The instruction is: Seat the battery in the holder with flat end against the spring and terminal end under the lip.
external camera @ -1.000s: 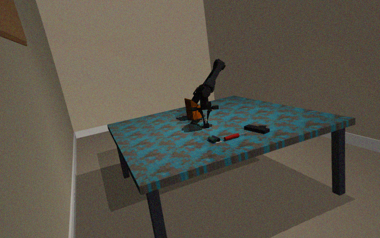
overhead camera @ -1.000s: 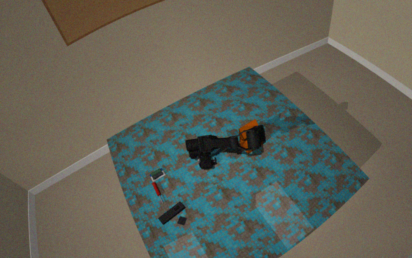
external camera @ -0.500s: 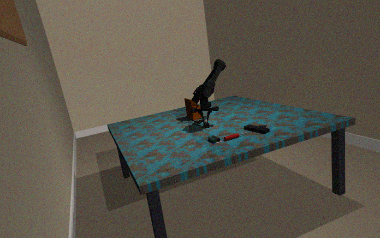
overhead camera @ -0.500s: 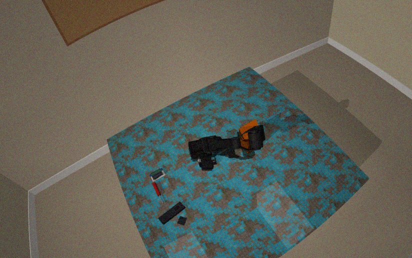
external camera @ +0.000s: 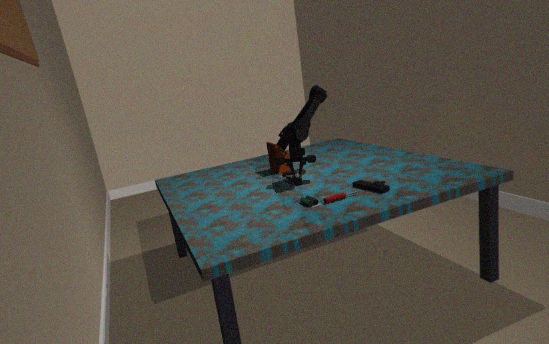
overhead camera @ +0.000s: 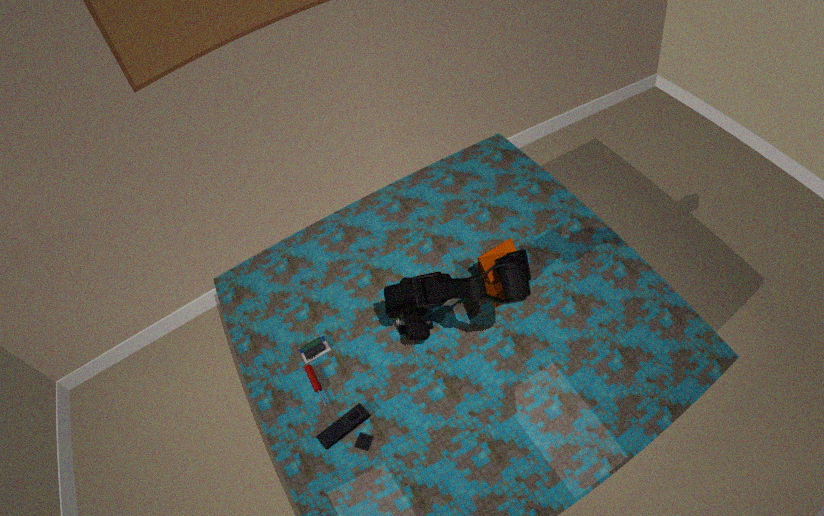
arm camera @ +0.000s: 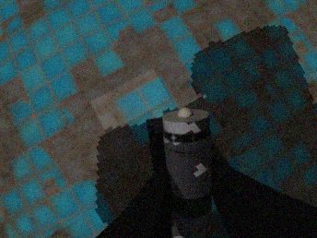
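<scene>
The battery [arm camera: 188,161] is grey with a dark band, and its pale terminal nub faces the top of the wrist view. My gripper [arm camera: 187,169] [external camera: 297,173] is shut on the battery, with one black finger on each side. The black holder [arm camera: 156,138] [external camera: 296,181] is low on the table, directly under the fingers in the exterior view. In the wrist view one dark edge of it shows along the battery's left side; the battery and fingers hide the rest. The spring and lip cannot be made out, nor whether the battery touches the holder. In the top view the arm hides both.
A small white-edged item with green and dark parts [overhead camera: 314,350] [external camera: 308,201] lies near a red screwdriver [overhead camera: 312,377] [external camera: 334,197]. Beyond are a black remote-like bar [overhead camera: 343,426] [external camera: 370,186] and a small black square [overhead camera: 363,441]. An orange block [overhead camera: 496,254] [external camera: 276,159] stands by the arm's base.
</scene>
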